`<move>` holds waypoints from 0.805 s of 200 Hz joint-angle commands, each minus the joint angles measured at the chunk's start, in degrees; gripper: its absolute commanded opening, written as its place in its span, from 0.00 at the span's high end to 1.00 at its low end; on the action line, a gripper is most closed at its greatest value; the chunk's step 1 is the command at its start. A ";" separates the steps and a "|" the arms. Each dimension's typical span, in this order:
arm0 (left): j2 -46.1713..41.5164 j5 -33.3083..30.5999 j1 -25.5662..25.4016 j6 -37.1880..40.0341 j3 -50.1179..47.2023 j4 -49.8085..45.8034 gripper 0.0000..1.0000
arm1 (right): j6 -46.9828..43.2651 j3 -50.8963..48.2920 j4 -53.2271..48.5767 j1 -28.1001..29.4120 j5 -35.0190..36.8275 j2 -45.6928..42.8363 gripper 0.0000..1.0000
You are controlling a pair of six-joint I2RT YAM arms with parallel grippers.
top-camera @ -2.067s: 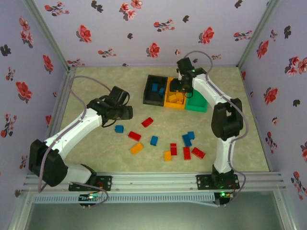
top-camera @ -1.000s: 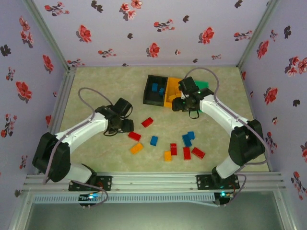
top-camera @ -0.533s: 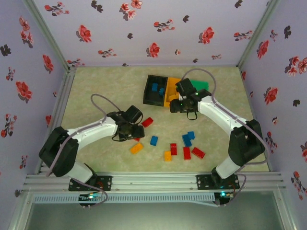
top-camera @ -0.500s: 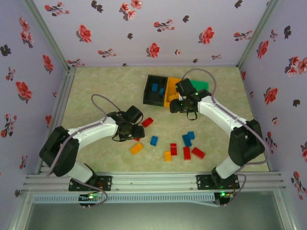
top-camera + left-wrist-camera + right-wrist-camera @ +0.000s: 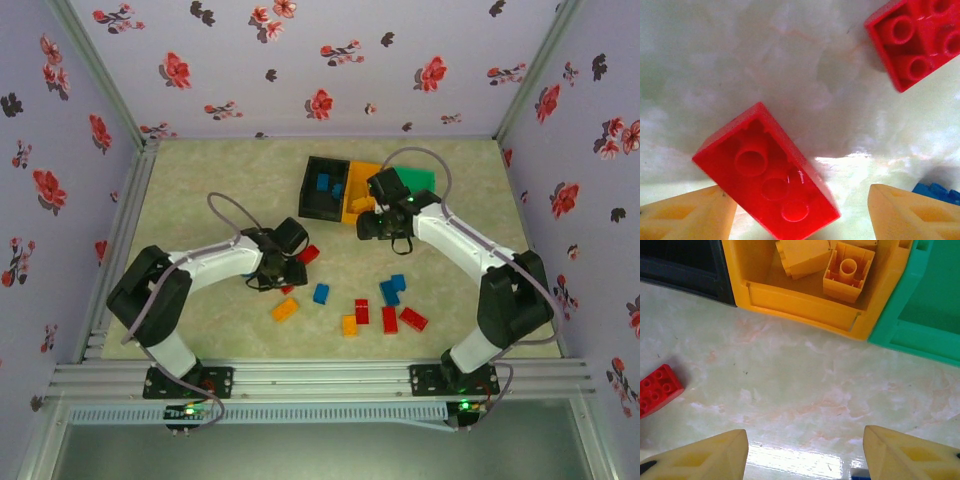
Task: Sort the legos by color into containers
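Note:
My left gripper hangs open and low over a red lego lying hollow side up on the table, between its tan fingers. A second red lego lies studs up just beyond. My right gripper is open over bare table in front of the orange bin, with nothing between its fingertips. The orange bin holds yellow legos. The black bin holds blue legos, and the green bin is partly hidden by the right arm.
Several loose legos lie in the near middle: blue, orange, orange, reds and blues. A red lego lies left of my right gripper. Flowered walls enclose the table.
My left gripper has moved a short way toward the front and a little right and come down over the red lego. My right gripper has drawn back from above the bins to the table in front of them.

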 commanded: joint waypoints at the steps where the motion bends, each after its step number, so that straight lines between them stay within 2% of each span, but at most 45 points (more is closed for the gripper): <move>1: 1.76 -2.37 0.65 2.85 2.75 -2.64 0.32 | 0.08 -0.92 -0.79 0.41 1.76 -1.89 0.37; 32: 3.47 -2.93 1.02 4.52 4.01 -3.83 0.39 | 0.10 -1.03 -0.89 0.41 2.01 -2.25 0.37; 75: 4.09 -3.76 1.03 5.97 4.91 -5.47 0.58 | 0.06 -1.00 -1.05 0.41 2.45 -2.74 0.37; 104: 4.17 -4.01 1.03 6.94 5.82 -6.61 0.67 | 0.44 -1.34 -0.87 0.36 2.63 -3.70 0.38; 161: 3.75 -5.44 0.96 10.94 12.23 -11.53 0.73 | 0.88 -2.74 -1.04 -0.68 2.63 -8.17 0.38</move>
